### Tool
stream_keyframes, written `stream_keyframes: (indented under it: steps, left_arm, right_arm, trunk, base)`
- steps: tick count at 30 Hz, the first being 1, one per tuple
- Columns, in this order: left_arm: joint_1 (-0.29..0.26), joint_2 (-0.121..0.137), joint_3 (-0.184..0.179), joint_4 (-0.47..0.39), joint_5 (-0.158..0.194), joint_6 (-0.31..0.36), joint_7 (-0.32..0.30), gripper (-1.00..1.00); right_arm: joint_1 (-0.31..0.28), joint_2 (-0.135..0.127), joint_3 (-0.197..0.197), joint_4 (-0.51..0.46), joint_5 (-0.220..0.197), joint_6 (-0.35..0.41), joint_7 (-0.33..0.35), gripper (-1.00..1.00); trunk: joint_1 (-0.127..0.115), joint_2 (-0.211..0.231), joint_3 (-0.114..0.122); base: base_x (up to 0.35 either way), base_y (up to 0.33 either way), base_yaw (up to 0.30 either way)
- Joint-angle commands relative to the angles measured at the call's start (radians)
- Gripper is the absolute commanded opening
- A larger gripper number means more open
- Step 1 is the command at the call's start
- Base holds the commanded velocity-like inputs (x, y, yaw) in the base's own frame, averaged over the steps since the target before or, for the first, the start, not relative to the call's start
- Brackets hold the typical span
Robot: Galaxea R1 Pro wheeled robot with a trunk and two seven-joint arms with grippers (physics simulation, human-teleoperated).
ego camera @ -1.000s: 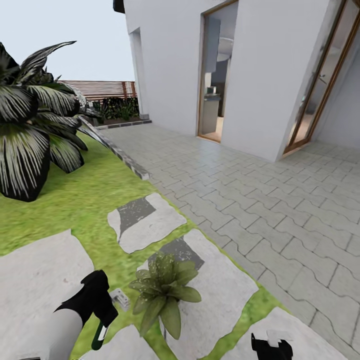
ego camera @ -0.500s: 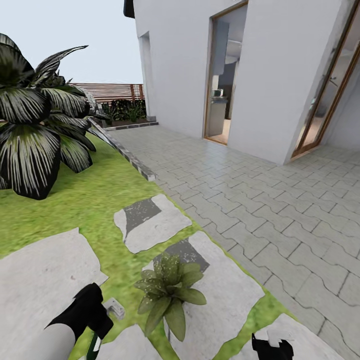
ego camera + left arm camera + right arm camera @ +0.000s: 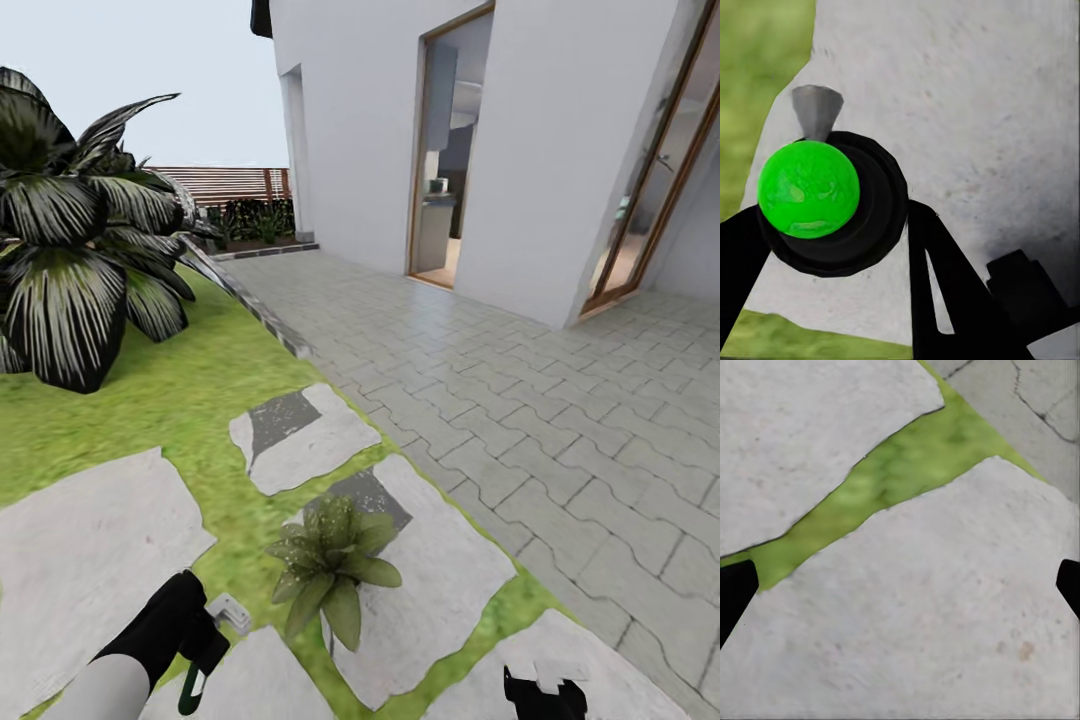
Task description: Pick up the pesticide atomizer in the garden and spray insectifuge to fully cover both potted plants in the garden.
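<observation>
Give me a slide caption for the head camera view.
Left gripper holds the pesticide atomizer beside a potted plant on a stepping stone.

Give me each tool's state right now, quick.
Left tool: shut on the sprayer, nozzle aimed toward the potted plant.
Right tool: open, empty, over a stepping stone.

Potted plant (image 3: pixel 335 575) sits lower centre on a stepping stone (image 3: pixel 440 590); the left gripper (image 3: pixel 200 640) with the atomizer (image 3: pixel 228 612) lies just left of it, bush (image 3: pixel 75 260) at upper left, paving (image 3: pixel 560 420) right, house (image 3: pixel 480 140) behind
</observation>
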Motion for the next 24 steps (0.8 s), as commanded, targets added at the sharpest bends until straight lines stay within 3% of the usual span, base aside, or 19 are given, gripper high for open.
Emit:
stream_keyframes:
  steps: [1,7,24]
  left_arm:
    - [-0.001,-0.002,0.006,-0.001,-0.008,0.002,-0.009,-1.0]
    - [0.0,-0.01,0.011,-0.001,-0.007,0.002,-0.009,-1.0]
    - [0.0,-0.018,0.004,0.0,-0.006,0.004,-0.009,-1.0]
  right_arm:
    - [-0.001,0.0,-0.006,0.002,0.01,-0.004,-0.003,1.0]
    - [-0.001,0.0,-0.006,0.002,0.012,-0.004,-0.003,1.0]
    - [-0.001,0.002,-0.005,0.002,0.012,-0.004,-0.003,1.0]
  trunk:
    - [-0.001,0.0,-0.001]
    - [-0.001,0.0,-0.001]
    - [-0.001,0.0,-0.001]
  base:
    - [-0.279,-0.174,0.221]
    - [-0.131,-0.189,0.264]
    - [0.026,-0.267,0.26]
